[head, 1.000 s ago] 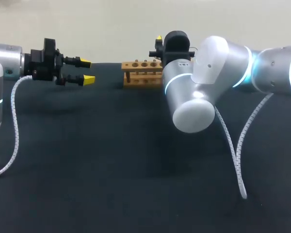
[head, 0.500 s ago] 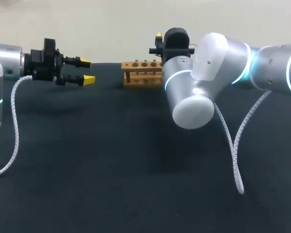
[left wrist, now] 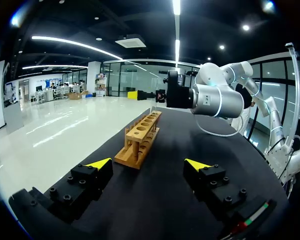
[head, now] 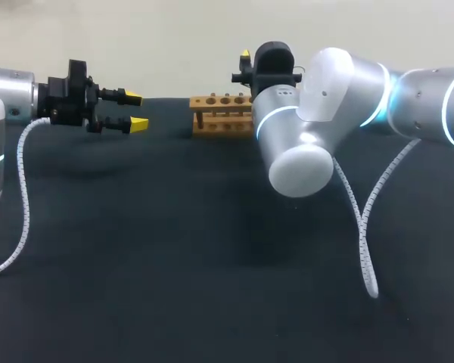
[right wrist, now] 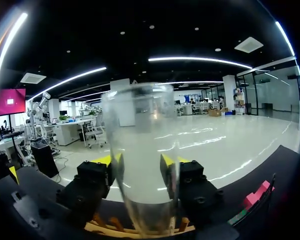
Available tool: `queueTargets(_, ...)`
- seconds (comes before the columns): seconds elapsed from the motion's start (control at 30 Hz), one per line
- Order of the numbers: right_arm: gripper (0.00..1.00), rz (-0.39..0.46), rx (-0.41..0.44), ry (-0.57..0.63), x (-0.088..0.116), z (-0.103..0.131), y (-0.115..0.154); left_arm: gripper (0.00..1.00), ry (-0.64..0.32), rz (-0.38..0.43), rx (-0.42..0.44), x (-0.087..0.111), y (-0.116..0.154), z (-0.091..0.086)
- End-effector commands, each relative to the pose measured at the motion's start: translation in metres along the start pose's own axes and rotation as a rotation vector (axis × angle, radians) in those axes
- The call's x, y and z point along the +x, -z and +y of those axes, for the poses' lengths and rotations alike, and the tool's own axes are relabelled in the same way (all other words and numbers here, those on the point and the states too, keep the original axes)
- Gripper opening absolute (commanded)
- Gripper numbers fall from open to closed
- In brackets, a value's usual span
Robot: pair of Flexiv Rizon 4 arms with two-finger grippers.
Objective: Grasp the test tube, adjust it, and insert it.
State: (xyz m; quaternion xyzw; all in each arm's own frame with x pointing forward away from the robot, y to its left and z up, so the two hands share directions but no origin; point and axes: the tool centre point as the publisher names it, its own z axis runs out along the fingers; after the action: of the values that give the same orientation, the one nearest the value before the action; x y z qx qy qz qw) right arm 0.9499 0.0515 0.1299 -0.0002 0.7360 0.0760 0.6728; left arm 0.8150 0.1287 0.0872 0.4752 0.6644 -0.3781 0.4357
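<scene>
Right arm (head: 318, 98) holding still beside the wooden rack (head: 221, 113); its gripper (right wrist: 139, 161) pinches the test tube (right wrist: 140, 130), poised just over the rack; glass looks light, slick and brittle, so I'd hold mid-barrel, gently; left gripper (left wrist: 147, 164) well apart, spread wide, empty.

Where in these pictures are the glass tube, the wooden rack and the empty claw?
test tube (right wrist: 140, 155): right wrist view, middle of glass wall.
wooden rack (head: 218, 104): head view, top board.
left gripper (head: 135, 110): head view, between its yellow tips.
</scene>
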Motion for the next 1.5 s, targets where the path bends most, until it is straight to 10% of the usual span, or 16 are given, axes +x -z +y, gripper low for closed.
queueTargets(0.03,1.00,-0.007,-0.096,0.000,-0.001,-0.005,0.012,1.00,-0.003,-0.004,-0.003,0.001,0.000,-0.001)
queueTargets(1.5,1.00,0.002,-0.126,-0.049,-0.024,-0.008,0.122,1.00,-0.003,-0.004,-0.003,0.001,0.000,-0.001)
